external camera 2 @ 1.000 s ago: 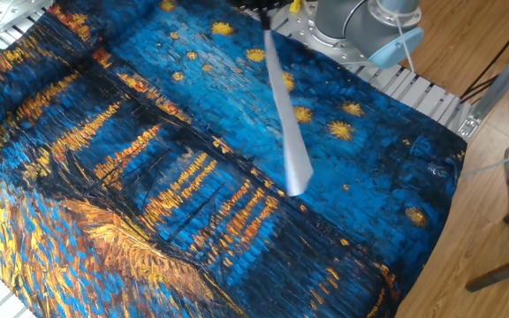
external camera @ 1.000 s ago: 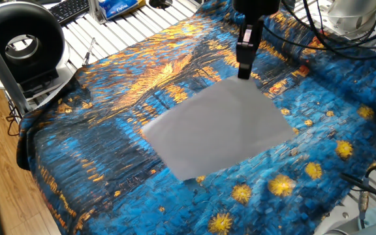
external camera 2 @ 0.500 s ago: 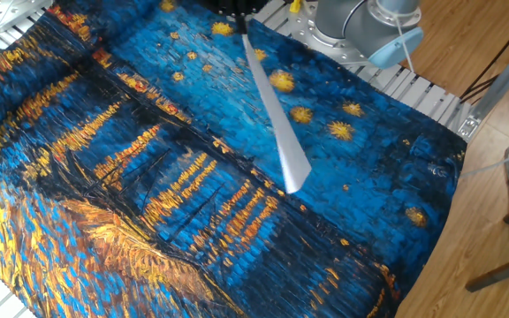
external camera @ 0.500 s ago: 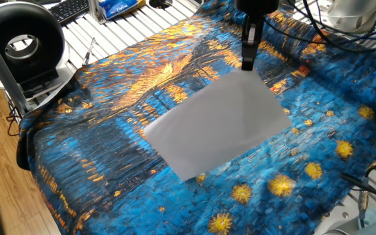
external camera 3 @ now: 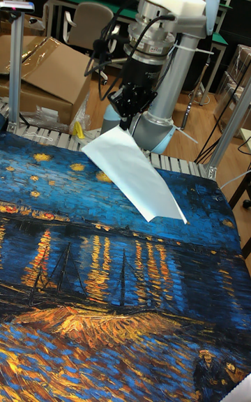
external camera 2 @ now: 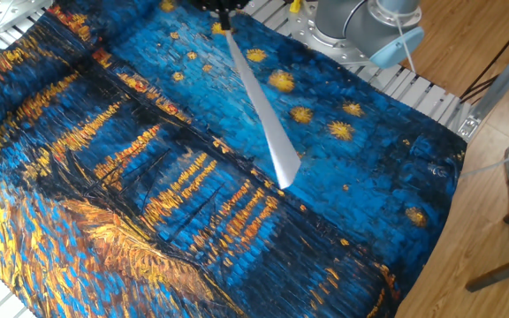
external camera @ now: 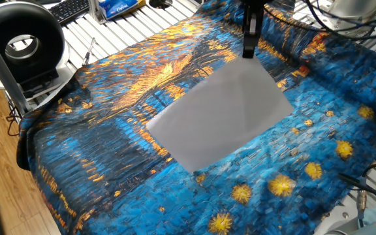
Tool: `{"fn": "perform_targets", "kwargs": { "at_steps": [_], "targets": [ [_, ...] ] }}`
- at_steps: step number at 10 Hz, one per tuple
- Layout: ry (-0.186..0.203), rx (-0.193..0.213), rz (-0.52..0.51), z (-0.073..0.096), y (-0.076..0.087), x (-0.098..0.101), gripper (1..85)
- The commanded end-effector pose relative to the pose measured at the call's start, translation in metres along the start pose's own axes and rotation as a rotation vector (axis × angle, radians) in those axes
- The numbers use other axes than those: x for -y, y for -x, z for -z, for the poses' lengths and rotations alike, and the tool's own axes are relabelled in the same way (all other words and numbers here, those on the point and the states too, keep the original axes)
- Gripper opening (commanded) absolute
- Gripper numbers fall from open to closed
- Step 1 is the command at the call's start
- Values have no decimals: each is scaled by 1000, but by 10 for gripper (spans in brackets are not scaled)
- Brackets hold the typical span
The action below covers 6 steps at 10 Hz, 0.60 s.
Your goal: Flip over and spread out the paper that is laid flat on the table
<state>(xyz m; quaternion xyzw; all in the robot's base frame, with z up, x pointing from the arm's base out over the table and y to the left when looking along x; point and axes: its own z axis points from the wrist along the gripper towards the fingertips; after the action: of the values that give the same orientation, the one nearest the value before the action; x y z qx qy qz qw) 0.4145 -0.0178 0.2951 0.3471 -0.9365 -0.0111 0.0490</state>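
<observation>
The white paper (external camera: pixel 224 117) hangs tilted from one corner, which my gripper (external camera: pixel 248 51) is shut on, high above the blue-and-orange cloth of the table (external camera: pixel 96 163). From the other fixed view the paper (external camera 2: pixel 263 115) shows almost edge-on. It slopes down from the gripper (external camera 2: pixel 222 11) to its low end just above or on the table (external camera 2: pixel 104 177). In the tall fixed view the gripper (external camera 3: pixel 127 117) pinches the paper (external camera 3: pixel 136 172) at its top corner, and the sheet slants down to the right over the table (external camera 3: pixel 104 290).
A black ring fan (external camera: pixel 21 46) and a keyboard (external camera: pixel 70 10) stand on the white slatted surface (external camera: pixel 129 23) past the cloth. The robot base (external camera 2: pixel 369 26) and cables (external camera: pixel 344 26) sit at the far edge. A cardboard box (external camera 3: pixel 42 74) lies behind.
The gripper has moved sideways over the table with the paper's corner. The sheet has moved too and its low end has slid along with it.
</observation>
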Motion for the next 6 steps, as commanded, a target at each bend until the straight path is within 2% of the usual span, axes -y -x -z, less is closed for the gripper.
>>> {"fn": "perform_targets", "kwargs": {
  "at_steps": [1, 3, 5, 6],
  "targets": [
    [-32, 35, 43, 0, 12, 9, 10],
    [-44, 45, 64, 0, 16, 12, 10],
    [-62, 34, 85, 1, 15, 16, 10],
    [-59, 35, 82, 0, 15, 15, 10]
  ]
}}
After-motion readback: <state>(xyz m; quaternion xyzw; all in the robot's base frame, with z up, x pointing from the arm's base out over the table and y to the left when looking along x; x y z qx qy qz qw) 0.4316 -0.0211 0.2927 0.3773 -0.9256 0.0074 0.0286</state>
